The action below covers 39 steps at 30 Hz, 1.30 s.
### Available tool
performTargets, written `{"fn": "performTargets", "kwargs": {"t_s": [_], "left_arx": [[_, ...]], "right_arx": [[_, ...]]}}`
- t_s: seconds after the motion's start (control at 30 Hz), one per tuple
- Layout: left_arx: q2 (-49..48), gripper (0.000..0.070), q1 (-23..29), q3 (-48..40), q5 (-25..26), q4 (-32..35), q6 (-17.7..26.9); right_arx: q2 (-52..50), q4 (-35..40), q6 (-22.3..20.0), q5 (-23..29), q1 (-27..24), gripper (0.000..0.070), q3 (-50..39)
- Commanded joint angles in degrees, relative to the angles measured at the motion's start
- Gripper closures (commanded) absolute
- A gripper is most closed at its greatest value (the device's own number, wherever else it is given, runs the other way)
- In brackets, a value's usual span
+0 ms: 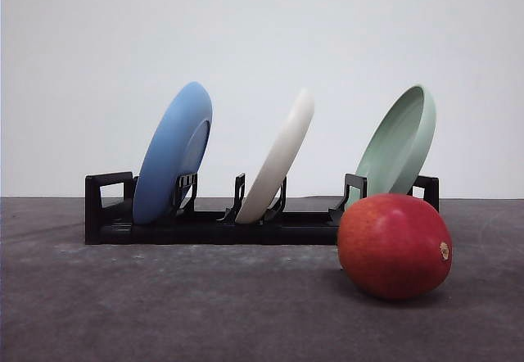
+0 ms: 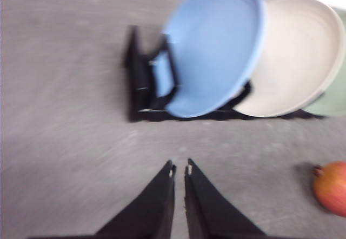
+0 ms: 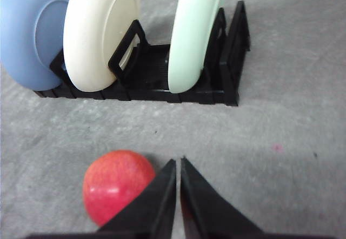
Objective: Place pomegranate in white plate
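Observation:
The red pomegranate (image 1: 395,246) lies on the grey table at the front right, just ahead of the black rack (image 1: 106,214). The white plate (image 1: 278,159) stands on edge in the rack's middle slot, between a blue and a pale green plate. In the right wrist view my right gripper (image 3: 178,164) is shut and empty, hovering close beside the pomegranate (image 3: 116,185), with the white plate (image 3: 100,33) beyond. In the blurred left wrist view my left gripper (image 2: 180,168) is shut and empty above bare table in front of the rack; the pomegranate (image 2: 331,187) and the white plate (image 2: 294,60) show there too.
A blue plate (image 1: 172,153) leans in the rack's left slot and a pale green plate (image 1: 399,145) in the right slot, right behind the fruit. Open grey table (image 1: 164,305) spreads in front of the rack. A plain white wall closes the back.

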Motion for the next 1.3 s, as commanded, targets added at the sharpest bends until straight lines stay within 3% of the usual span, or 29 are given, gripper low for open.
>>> {"fn": "performTargets", "kwargs": {"t_s": [0.0,0.2,0.3,0.43,0.5,0.6,0.67,0.87,1.0,1.1,1.27], "left_arx": [[2.08,0.0688,-1.85,1.18,0.30,2.39,1.04],[7.40,0.0688,-8.33,1.25,0.30,9.47,4.53],[9.05,0.0688,-11.04,1.54,0.30,10.53,8.45],[9.85,0.0685,-13.57,1.81,0.30,10.64,11.80],[9.85,0.0655,-14.14,1.83,0.30,11.10,11.90],[9.76,0.0400,-14.54,1.85,0.30,12.58,11.86],[9.76,0.0310,-14.94,2.05,0.30,12.68,11.86],[9.81,0.0306,-17.68,2.14,0.32,12.70,12.40],[10.60,0.0309,-21.41,2.14,0.30,14.12,16.20],[12.71,0.0311,-25.06,2.14,0.04,17.20,19.79],[20.14,0.0311,-29.94,2.15,-5.40,25.41,20.35]], "right_arx": [[0.90,2.47,-2.84,-0.24,1.00,0.0694,0.83],[2.81,7.22,-8.63,-0.21,6.17,0.0693,0.83],[3.08,7.96,-11.61,-0.21,8.30,0.0693,0.83],[3.08,7.97,-12.57,-0.23,9.51,0.0691,0.83],[3.06,8.00,-12.74,-0.24,9.52,0.0648,0.83],[3.04,8.00,-12.91,-0.21,9.54,0.0412,0.83],[3.04,8.00,-12.91,-0.24,9.54,0.0361,0.84],[3.04,8.00,-12.91,-0.24,9.54,0.0362,0.85],[3.02,8.00,-12.86,-0.30,9.54,0.0362,0.87],[3.02,8.00,-12.80,-0.30,9.54,0.0362,0.90],[3.02,8.00,-12.49,-0.28,9.54,0.0362,0.90]]}}
